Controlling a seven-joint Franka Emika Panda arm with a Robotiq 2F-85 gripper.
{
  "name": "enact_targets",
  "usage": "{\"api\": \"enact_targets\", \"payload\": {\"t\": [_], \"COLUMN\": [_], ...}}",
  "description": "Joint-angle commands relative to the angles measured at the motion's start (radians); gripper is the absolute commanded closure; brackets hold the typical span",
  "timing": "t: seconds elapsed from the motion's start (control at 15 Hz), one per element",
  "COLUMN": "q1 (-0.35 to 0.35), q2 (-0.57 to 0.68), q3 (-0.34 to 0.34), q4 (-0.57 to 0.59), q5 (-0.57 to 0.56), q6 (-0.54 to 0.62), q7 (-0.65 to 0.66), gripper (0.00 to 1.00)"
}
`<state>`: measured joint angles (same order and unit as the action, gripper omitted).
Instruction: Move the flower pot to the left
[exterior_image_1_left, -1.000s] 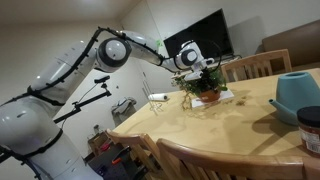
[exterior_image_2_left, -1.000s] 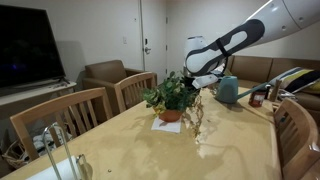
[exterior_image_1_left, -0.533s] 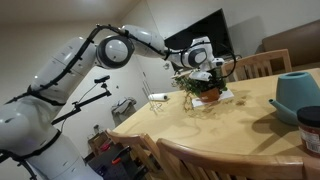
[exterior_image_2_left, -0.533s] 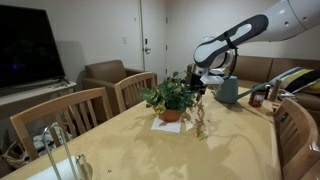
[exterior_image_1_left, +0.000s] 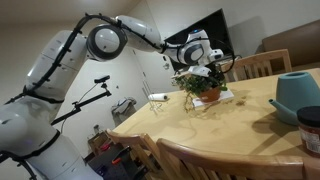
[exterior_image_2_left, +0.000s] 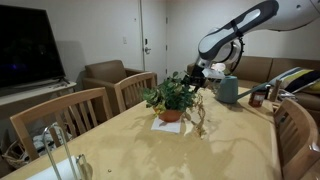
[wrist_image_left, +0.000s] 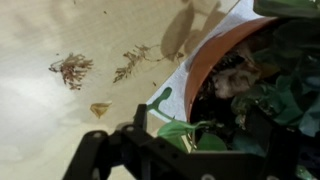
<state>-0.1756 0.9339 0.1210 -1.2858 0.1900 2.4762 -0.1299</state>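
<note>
The pot (exterior_image_2_left: 170, 115) stands on a white paper (exterior_image_2_left: 167, 125) on the wooden table (exterior_image_2_left: 150, 150), its green leaves spreading wider than its orange rim. In both exterior views it sits toward the far side of the table, close to the chairs (exterior_image_2_left: 75, 110). In an exterior view a teal container (exterior_image_1_left: 297, 91) stands well apart to its right, near the table's right edge, with a dark can (exterior_image_1_left: 310, 128) nearer the camera.

The arm (exterior_image_1_left: 120, 35) reaches over the table and the gripper (exterior_image_1_left: 206, 66) hangs just above the plant, its tip at the upper leaves on the side toward the teal container (exterior_image_2_left: 228, 90). In the wrist view the pot (wrist_image_left: 215, 60) fills the right side with leaves (wrist_image_left: 290, 95) and soil inside, the paper (wrist_image_left: 165, 100) shows beneath it, and dried bits (wrist_image_left: 72, 70) lie on the bare table (wrist_image_left: 50, 30) to the left. The gripper's dark body crosses the bottom of that view. Its fingers are spread wide, but whether they touch the pot cannot be told

A dark TV (exterior_image_1_left: 205, 35) stands behind the table
</note>
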Motion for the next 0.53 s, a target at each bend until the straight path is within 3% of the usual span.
{"api": "enact_targets", "payload": {"t": [0.0,0.47], "q1": [-0.023,0.029], "q2": [-0.149,-0.249], "q3": [0.021,-0.114], "q4": [-0.226,-0.431], "q5": [0.039,0.009], "q6": [0.168,0.470], "q7": [-0.041,0.140], "gripper": [0.00,0.00]}}
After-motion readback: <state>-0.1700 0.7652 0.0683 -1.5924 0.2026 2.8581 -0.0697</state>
